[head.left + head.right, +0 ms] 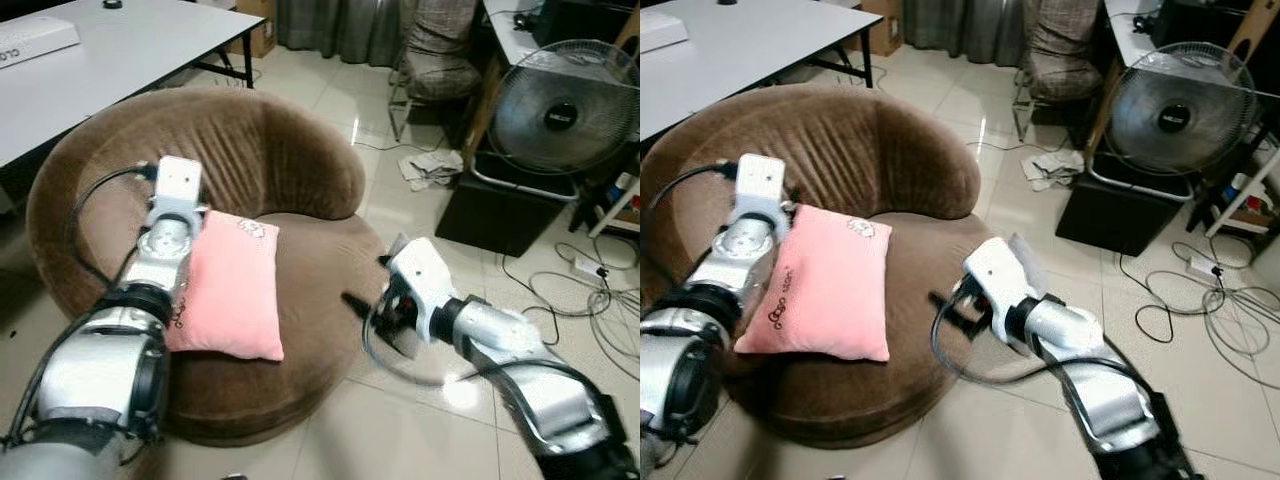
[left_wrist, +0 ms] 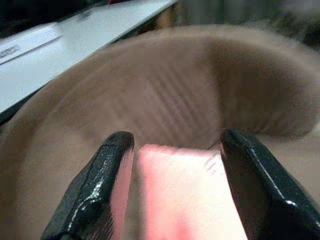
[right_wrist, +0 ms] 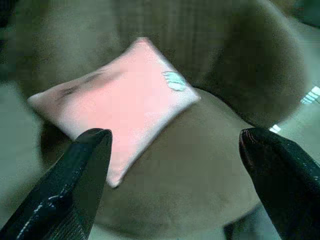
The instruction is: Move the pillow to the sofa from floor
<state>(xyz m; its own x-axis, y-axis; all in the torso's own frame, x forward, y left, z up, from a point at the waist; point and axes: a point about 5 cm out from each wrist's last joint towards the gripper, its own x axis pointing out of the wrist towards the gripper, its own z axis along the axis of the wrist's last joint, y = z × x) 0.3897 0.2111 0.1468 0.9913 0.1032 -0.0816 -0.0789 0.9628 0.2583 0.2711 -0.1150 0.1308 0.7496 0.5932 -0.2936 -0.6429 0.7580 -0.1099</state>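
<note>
On the seat of the round brown sofa [image 1: 250,150] I can see the pink pillow [image 1: 232,290], lying flat toward the sofa's left side, its far edge close under the curved backrest and its near corners reaching toward the front rim of the cushion. A small pale print sits near its far right corner, and a line of dark lettering runs along its left edge.

My left gripper [image 2: 175,165] is over the left edge of the pillow. From the left wrist view its two black fingers [image 2: 100,190] stand apart, with the pink fabric showing in the gap between them; I cannot tell whether either finger is touching it, and the picture is blurred. The silver left arm crosses the sofa's left rim.

My right gripper [image 3: 175,165] hangs at the sofa's right front edge, well apart from the pillow. Its fingers [image 3: 75,185] are spread wide with nothing between them, pointed across the seat at the pillow.

Beyond the sofa's left rear stands a white table [image 1: 120,50]. To the right, on the tiled floor [image 1: 400,420], I see a round fan [image 1: 565,110], loose cables [image 1: 590,300] and a crumpled paper [image 1: 432,165].
</note>
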